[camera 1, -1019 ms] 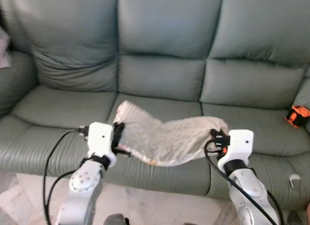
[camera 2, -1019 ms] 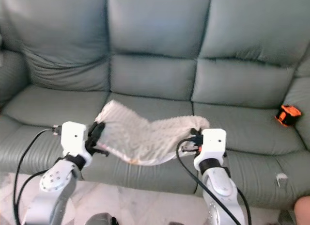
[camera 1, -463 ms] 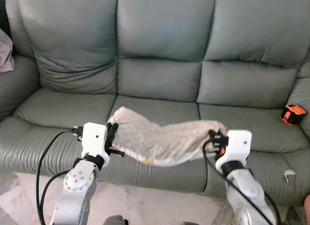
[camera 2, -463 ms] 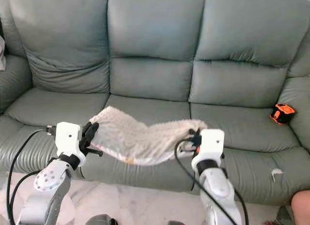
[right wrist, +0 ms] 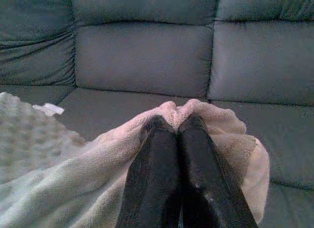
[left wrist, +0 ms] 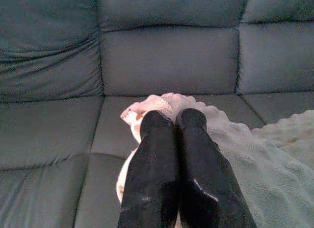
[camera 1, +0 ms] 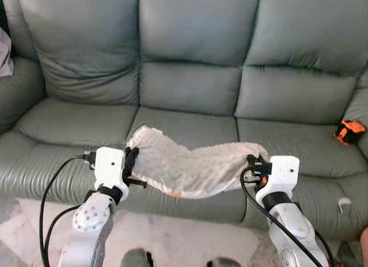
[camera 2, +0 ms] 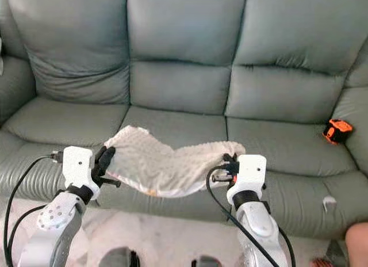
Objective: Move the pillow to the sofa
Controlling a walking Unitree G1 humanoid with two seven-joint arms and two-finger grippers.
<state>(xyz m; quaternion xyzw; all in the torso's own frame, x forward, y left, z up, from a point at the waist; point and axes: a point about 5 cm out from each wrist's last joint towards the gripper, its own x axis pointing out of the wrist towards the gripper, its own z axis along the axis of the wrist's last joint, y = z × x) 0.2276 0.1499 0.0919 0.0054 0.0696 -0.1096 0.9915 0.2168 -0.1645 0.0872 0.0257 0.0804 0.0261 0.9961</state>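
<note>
A limp cream pillow with a bumpy texture hangs stretched between my two grippers, above the front edge of the grey-green leather sofa. My left gripper is shut on the pillow's left end; in the left wrist view the black fingers pinch the fabric. On the pillow's right end my right gripper is shut too, with cloth bunched around its fingers. The pillow sags in the middle over the centre seat cushion.
An orange and black object lies on the sofa's right seat. A small white scrap sits on the seat's front right. Pale tiled floor runs below the sofa. A light cloth shows at the far left armrest.
The picture has shifted slightly as the camera moved. Both grippers still hold the pillow in the same way, hanging before the middle seat.
</note>
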